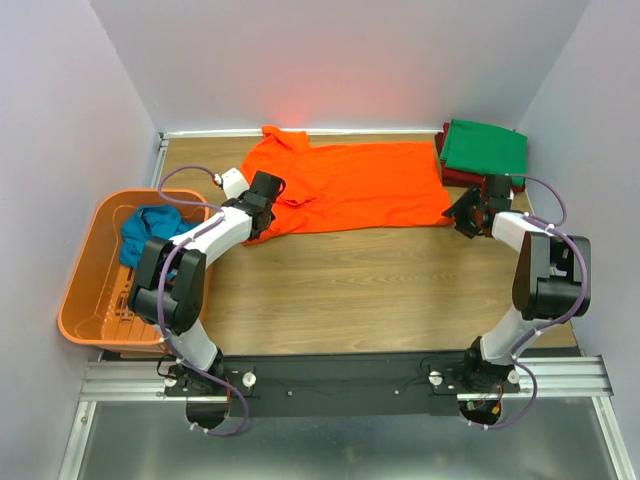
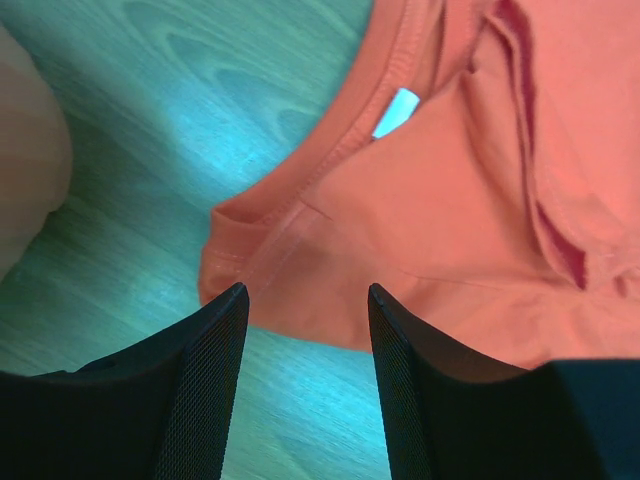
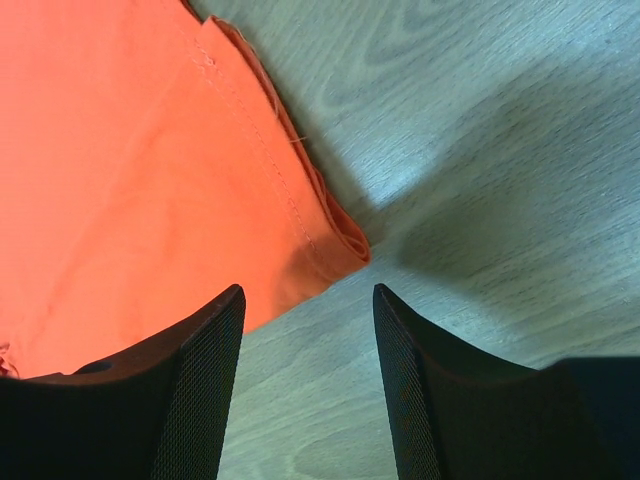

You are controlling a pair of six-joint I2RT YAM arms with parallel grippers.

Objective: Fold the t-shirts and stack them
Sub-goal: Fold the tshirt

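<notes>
The orange t-shirt [image 1: 350, 185] lies spread across the far middle of the table, folded lengthwise. My left gripper [image 1: 262, 205] is open just off its left end, by the collar and shoulder corner [image 2: 300, 260]. My right gripper [image 1: 462, 212] is open just off its right hem corner [image 3: 335, 245]. Neither holds cloth. A folded green t-shirt [image 1: 484, 147] lies on a dark red one [image 1: 448, 175] at the far right. A teal-blue t-shirt [image 1: 150, 232] is bunched in the basket.
The orange plastic basket [image 1: 88, 290] stands at the left edge beside the left arm. The wooden table [image 1: 380, 290] runs to grey walls at the back and sides. A metal rail [image 1: 350, 380] carries both arm bases at the near edge.
</notes>
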